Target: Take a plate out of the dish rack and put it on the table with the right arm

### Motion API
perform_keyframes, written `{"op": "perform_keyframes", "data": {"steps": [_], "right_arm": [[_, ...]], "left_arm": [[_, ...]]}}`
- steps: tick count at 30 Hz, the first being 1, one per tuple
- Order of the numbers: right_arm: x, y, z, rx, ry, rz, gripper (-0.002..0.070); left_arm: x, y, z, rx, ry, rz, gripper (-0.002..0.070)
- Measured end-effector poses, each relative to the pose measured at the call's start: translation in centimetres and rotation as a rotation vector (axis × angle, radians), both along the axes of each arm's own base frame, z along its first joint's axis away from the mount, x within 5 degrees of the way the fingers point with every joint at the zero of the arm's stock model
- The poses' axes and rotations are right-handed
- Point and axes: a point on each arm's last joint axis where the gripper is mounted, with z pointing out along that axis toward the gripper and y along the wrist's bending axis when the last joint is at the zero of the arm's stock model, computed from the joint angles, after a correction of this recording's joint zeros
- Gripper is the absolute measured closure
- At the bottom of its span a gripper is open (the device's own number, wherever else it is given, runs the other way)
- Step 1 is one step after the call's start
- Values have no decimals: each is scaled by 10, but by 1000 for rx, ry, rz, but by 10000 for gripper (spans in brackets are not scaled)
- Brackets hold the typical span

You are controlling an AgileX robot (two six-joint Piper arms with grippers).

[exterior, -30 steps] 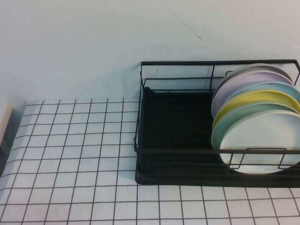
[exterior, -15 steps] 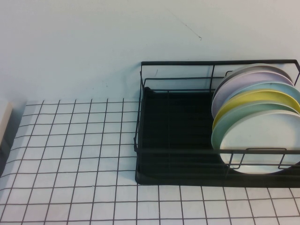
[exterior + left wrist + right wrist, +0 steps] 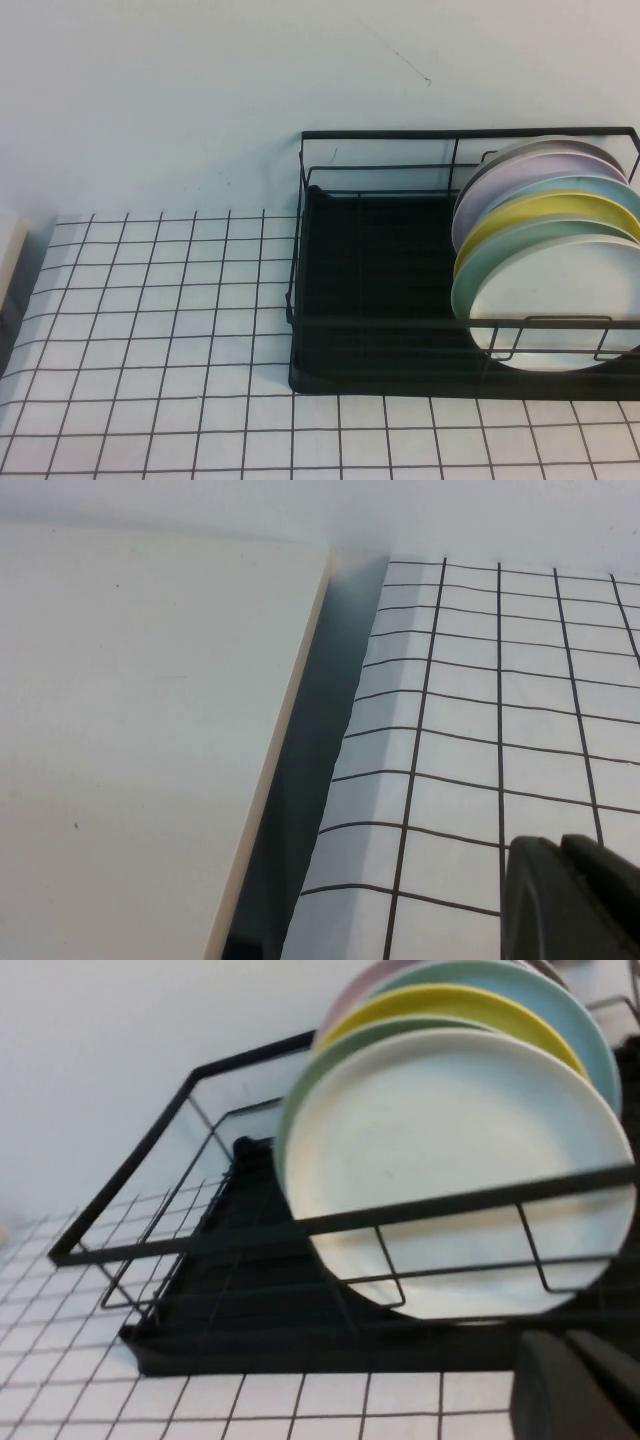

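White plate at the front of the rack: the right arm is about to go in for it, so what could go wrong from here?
1. The plate sits behind the front wires of the dish rack; a forward pull could snag, so lift upward.
2. The mint-green plate leans right behind it and could be pinched or dragged along.
3. The right pincer is low by the rack's base and must rise first. The left pincer sits at the near side of the table, uninvolved.
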Motion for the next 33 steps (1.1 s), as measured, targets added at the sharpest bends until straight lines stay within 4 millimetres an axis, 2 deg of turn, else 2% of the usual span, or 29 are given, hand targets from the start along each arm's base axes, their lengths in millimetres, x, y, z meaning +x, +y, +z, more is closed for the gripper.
{"op": "perform_keyframes", "data": {"steps": [4,7,9,11,14,17,21,24,30,33], "right_arm": [[-3,7,60,-278,-16,161,678],[7,8,97,-504,41,300,648],[22,9,118,-612,71,389,575],[41,8,130,-690,81,452,464],[71,8,141,-816,72,544,318],[103,6,138,-956,55,642,272],[148,4,117,-1055,55,729,273],[174,3,101,-1081,48,765,278],[213,1,68,-1102,71,783,279],[225,-1,58,-1103,78,772,279]], "left_arm": [[0,0,0,0,0,0,678],[0,0,0,0,0,0,678],[0,0,0,0,0,0,678],[0,0,0,0,0,0,678],[0,0,0,0,0,0,678],[0,0,0,0,0,0,678],[0,0,0,0,0,0,678],[0,0,0,0,0,0,678],[0,0,0,0,0,0,678],[0,0,0,0,0,0,678]]}}
